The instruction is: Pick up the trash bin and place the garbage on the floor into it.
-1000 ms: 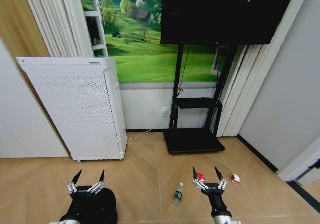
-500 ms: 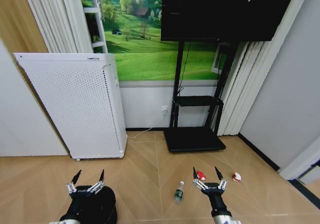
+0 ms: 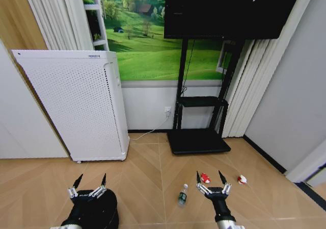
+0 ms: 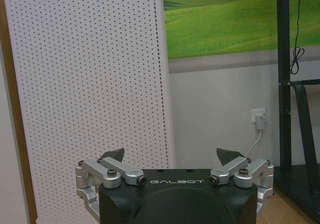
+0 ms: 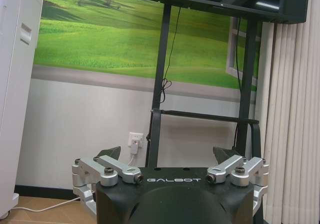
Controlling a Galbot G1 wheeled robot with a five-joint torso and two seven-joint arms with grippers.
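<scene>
The black round trash bin (image 3: 104, 212) stands on the floor at the bottom left, partly behind my left gripper (image 3: 91, 178), which is held open just above it. My right gripper (image 3: 209, 174) is also open, with nothing between its fingers. On the floor lie the pieces of garbage: a small greenish bottle (image 3: 182, 195) just left of the right gripper, a red-and-white scrap (image 3: 205, 178) behind it, and another scrap (image 3: 242, 179) to its right. Both wrist views show the open left gripper (image 4: 172, 156) and right gripper (image 5: 167, 154) pointing at the wall.
A tall white perforated cabinet (image 3: 76, 106) stands at the back left. A black screen on a stand with a flat base (image 3: 197, 143) is at the back centre. Curtains and a grey wall (image 3: 290, 101) close the right side. Bare wooden floor lies between.
The whole picture has shifted slightly, so the camera has moved a little. Both grippers hold the same open pose; the garbage and the bin lie as before.
</scene>
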